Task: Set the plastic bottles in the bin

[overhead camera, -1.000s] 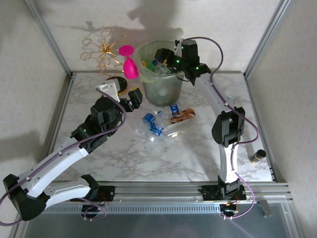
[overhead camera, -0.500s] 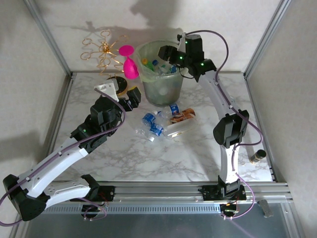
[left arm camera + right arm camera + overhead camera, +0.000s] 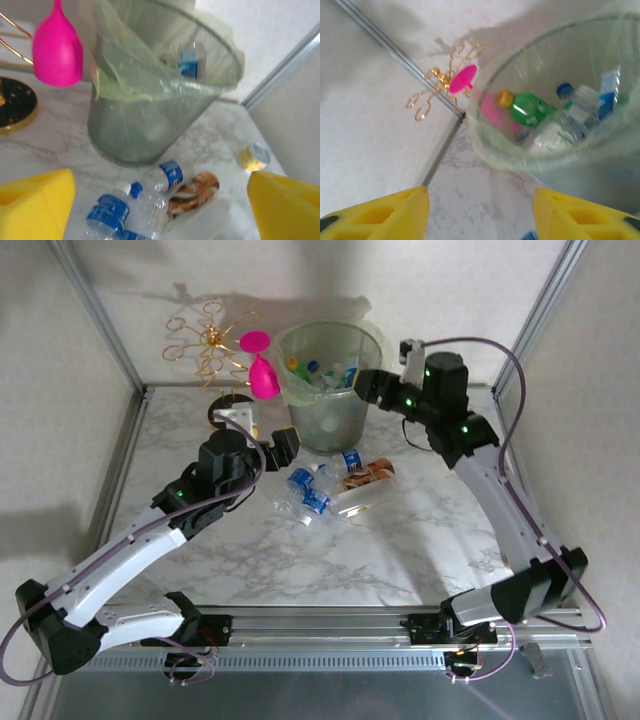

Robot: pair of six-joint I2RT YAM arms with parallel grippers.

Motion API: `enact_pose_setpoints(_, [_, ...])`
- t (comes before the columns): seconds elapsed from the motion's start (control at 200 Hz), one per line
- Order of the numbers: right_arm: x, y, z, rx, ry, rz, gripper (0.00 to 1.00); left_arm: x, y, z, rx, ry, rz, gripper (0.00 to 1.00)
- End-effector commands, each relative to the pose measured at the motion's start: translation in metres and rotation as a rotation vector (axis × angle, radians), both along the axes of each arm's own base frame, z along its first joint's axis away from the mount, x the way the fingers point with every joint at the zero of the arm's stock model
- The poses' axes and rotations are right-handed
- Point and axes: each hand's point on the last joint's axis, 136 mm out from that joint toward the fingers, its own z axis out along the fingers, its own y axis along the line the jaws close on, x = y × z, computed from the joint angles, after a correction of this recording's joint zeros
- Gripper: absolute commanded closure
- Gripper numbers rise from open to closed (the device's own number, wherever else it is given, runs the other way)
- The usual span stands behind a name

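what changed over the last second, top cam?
The right gripper backed off from above the bin to its right side, its arm swinging outward; jaws open, nothing between them. The left gripper edged right toward the loose bottles, also open. Bin, loose bottles and pink goblet stayed put.

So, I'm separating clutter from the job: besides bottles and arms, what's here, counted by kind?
Bin: 1
Pink goblet: 1
Gold wire stand: 1
Small can: 1
Brown package: 1
Total: 5
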Motion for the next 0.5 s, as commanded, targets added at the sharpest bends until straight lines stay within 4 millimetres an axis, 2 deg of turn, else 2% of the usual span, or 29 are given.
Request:
enact_pose_setpoints(0.0, [-0.017, -0.009, -0.014, -0.021, -0.018, 0.007, 0.43, -0.009, -0.012, -0.053, 0.101, 0.145, -0.087, 0.17])
enact_pose_setpoints(0.135, [-0.042, -0.018, -0.033, -0.037, 0.002, 0.02, 0.42, 0.007, 0.004, -0.089, 0.246, 0.234, 0.008, 0.2])
enact_pose_setpoints(0.265, [-0.06, -0.024, -0.044, -0.056, 0.002, 0.033, 0.41, 0.02, 0.005, -0.131, 0.259, 0.375, 0.0, 0.2])
enact_pose_setpoints(0.411, [-0.073, -0.031, -0.053, -0.072, -0.003, 0.026, 0.39, 0.03, -0.009, -0.169, 0.247, 0.485, -0.072, 0.1])
enact_pose_setpoints(0.496, [-0.078, -0.032, -0.057, -0.067, 0.002, 0.035, 0.38, 0.039, -0.007, -0.187, 0.282, 0.515, -0.046, 0.06])
